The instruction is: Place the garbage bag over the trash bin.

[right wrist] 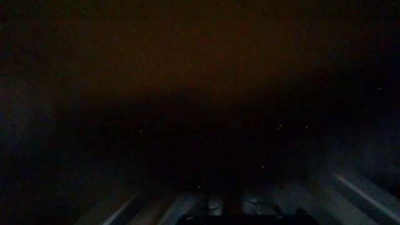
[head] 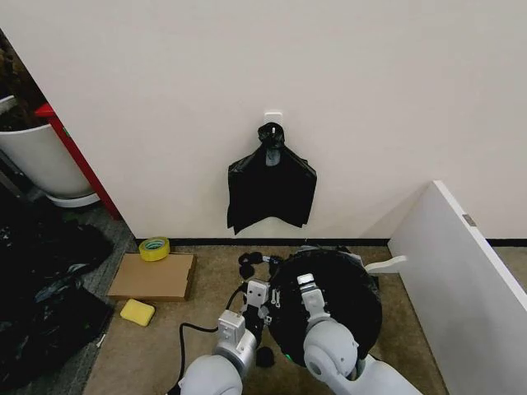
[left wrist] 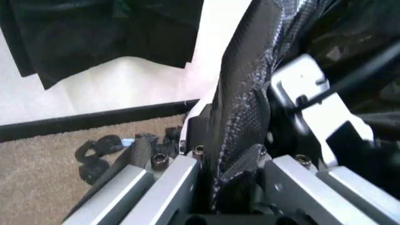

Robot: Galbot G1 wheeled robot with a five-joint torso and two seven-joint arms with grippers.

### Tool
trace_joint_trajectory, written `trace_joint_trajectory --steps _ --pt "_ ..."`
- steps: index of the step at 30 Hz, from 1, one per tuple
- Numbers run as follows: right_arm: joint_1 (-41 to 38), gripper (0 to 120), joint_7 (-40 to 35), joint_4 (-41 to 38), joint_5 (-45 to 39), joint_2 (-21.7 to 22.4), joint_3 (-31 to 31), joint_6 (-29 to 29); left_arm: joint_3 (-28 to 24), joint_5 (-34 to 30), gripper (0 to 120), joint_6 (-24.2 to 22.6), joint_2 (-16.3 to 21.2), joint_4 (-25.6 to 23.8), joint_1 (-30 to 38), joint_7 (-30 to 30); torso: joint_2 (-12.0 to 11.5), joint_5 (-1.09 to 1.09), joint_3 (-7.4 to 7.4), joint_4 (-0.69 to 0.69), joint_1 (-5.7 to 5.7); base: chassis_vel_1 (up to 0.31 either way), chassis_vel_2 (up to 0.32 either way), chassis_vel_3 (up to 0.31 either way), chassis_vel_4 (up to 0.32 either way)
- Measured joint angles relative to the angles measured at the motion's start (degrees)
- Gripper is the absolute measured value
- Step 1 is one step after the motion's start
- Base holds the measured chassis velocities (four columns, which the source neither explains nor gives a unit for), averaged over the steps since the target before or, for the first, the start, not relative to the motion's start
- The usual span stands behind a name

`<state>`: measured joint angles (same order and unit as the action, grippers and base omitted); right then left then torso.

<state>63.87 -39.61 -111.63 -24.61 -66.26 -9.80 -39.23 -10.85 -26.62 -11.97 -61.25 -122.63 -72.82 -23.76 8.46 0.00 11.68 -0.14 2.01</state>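
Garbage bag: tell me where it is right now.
In the head view the garbage bag is spread across the bin's mouth, low and centre-right, directly ahead of both grippers and below the black bundle hung on the wall.

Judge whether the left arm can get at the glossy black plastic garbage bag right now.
Probably yes: the left tool sits at the glossy black plastic garbage bag's left edge, a strip of plastic running between its fingers, nothing in the way.

head view: bright, even, soft shadows | left wrist view: blurred close-up | right wrist view: near-black
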Motion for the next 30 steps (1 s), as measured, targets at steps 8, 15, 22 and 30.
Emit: trace_joint_trajectory --steps 8,15,22,30 --pt "-0.28 0 1.88 1.77 3.02 1.73 1.34 -0.61 -0.18 0.26 0 0.01 -0.26 -0.21 -0.46 0.23 0.0 0.0 0.0 0.0 0.0 0.0 0.0 0.0 0.0" --pt "-0.93 0 1.52 0.92 -1.25 0.76 -0.79 -0.14 -0.17 -0.01 0 -0.21 0.2 -0.96 -0.59 0.12 0.0 0.0 0.0 0.01 0.0 0.0 0.0 0.0 0.0" --pt "0.08 0 2.4 1.74 0.05 3.59 0.71 -0.58 0.71 -0.08 0 -0.22 0.18 -0.95 0.02 0.17 0.0 -0.01 0.0 -0.02 0.0 0.0 0.0 0.0 0.0" --pt "-1.08 0 5.66 1.81 1.05 1.99 -0.82 0.53 -0.17 0.11 0 -0.4 0.56 -1.06 0.19 0.58 0.0 0.0 0.0 0.01 0.0 0.0 0.0 0.0 0.0"
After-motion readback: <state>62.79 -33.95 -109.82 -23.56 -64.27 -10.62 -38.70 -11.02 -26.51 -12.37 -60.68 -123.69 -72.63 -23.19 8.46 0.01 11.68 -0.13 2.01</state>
